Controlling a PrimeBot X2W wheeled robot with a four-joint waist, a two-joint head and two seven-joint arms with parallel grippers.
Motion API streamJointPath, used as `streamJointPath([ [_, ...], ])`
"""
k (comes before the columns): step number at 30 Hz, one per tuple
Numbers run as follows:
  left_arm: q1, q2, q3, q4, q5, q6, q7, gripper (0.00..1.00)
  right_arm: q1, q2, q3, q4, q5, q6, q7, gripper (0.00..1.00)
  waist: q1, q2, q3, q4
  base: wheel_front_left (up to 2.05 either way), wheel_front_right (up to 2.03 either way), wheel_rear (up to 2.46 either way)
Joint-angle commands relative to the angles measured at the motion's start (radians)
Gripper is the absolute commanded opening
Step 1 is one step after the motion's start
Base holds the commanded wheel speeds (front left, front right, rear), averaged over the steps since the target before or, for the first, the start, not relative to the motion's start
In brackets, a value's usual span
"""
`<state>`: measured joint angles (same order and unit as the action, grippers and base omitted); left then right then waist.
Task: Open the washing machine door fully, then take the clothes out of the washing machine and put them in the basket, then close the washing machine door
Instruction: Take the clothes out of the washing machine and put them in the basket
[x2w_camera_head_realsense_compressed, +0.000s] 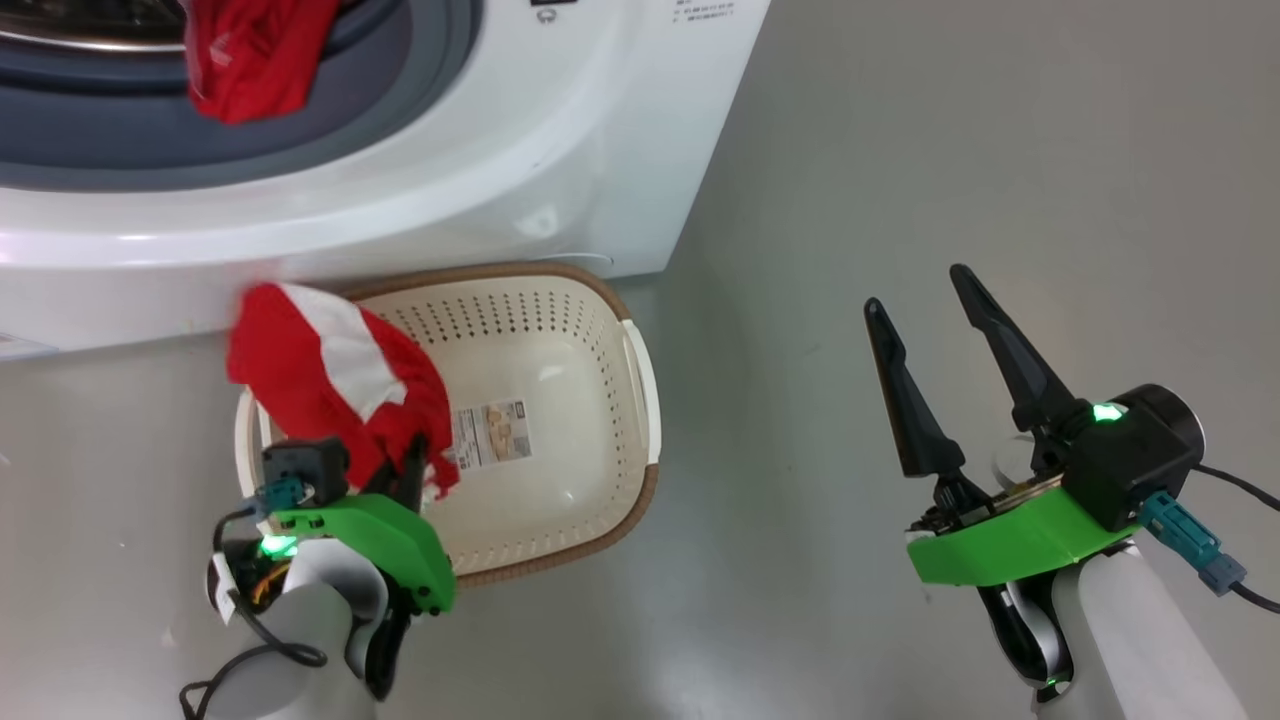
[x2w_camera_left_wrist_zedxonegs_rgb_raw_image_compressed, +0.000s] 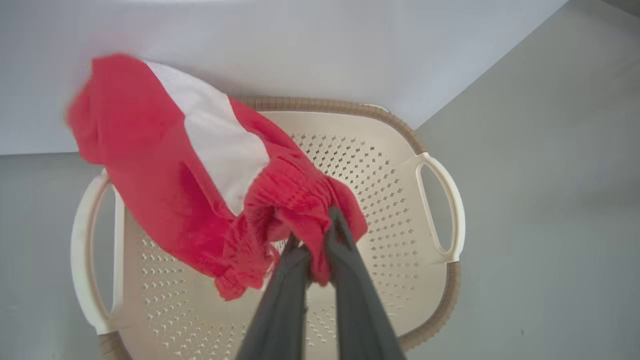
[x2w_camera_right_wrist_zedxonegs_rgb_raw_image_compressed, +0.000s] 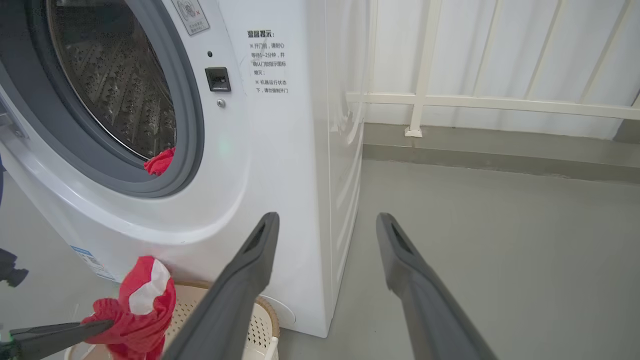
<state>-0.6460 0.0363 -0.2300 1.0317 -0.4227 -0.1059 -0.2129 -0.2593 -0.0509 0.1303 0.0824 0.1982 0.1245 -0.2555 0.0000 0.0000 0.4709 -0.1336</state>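
My left gripper is shut on a red garment with a white panel, holding it above the left half of the cream basket. The basket stands on the floor against the washing machine. More red clothes hang over the grey rubber ring of the drum opening. My right gripper is open and empty over bare floor, right of the basket. The door is out of view.
Grey floor spreads to the right of the machine. A white railing and pale wall stand behind it in the right wrist view. The basket's bottom bears a paper label.
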Motion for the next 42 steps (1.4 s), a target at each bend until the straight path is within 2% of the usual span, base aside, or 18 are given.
streamJointPath([
  [1,-0.013,0.015,0.009,0.017,-0.013,-0.006,-0.012,0.0,-0.012,0.001,0.025,-0.024,0.02,0.006,-0.006,1.0,0.0,0.0,0.022,-0.01,0.0,0.0,0.0],
  [7,-0.046,0.014,-0.033,0.114,-0.07,-0.012,-0.017,0.0,-0.03,0.001,0.031,-0.025,0.024,0.006,-0.006,1.0,0.0,0.0,0.059,-0.031,0.0,0.0,0.0],
  [17,-0.092,0.014,-0.096,0.193,-0.161,-0.02,0.002,0.0,-0.057,0.001,0.036,-0.025,0.04,0.006,-0.006,1.0,0.0,0.0,0.122,-0.067,0.0,0.0,0.0],
  [27,-0.121,0.019,-0.129,0.233,-0.179,-0.01,-0.004,0.0,-0.066,0.001,0.04,-0.027,0.061,0.006,-0.006,1.0,0.0,0.0,0.156,-0.094,0.0,0.0,0.0],
  [28,-0.124,0.02,-0.128,0.236,-0.18,-0.006,-0.004,0.08,-0.066,0.001,0.038,-0.026,0.063,0.006,-0.006,1.0,0.0,0.0,0.158,-0.095,0.0,0.0,0.0],
  [31,-0.136,0.026,-0.129,0.243,-0.181,0.01,-0.006,0.61,-0.067,0.001,0.035,-0.024,0.064,0.006,-0.006,1.0,0.0,0.0,0.161,-0.094,0.0,0.0,0.0],
  [32,-0.136,0.026,-0.129,0.243,-0.181,0.01,-0.006,0.61,-0.067,0.001,0.035,-0.024,0.064,0.006,-0.006,1.0,0.0,0.0,0.161,-0.094,0.0,0.0,0.0],
  [33,-0.139,0.028,-0.128,0.245,-0.182,0.015,-0.006,0.9,-0.068,0.001,0.035,-0.022,0.064,0.006,-0.006,1.0,0.0,0.0,0.161,-0.093,0.0,0.0,0.0],
  [34,-0.141,0.03,-0.13,0.246,-0.18,0.022,-0.008,1.0,-0.069,0.001,0.035,-0.02,0.064,0.006,-0.006,1.0,0.0,0.0,0.16,-0.092,0.0,0.0,0.0],
  [42,-0.158,0.053,-0.171,0.252,-0.133,0.091,-0.029,1.0,-0.065,0.001,0.033,-0.007,0.061,0.006,-0.006,1.0,0.0,0.0,0.133,-0.072,0.0,0.0,0.0],
])
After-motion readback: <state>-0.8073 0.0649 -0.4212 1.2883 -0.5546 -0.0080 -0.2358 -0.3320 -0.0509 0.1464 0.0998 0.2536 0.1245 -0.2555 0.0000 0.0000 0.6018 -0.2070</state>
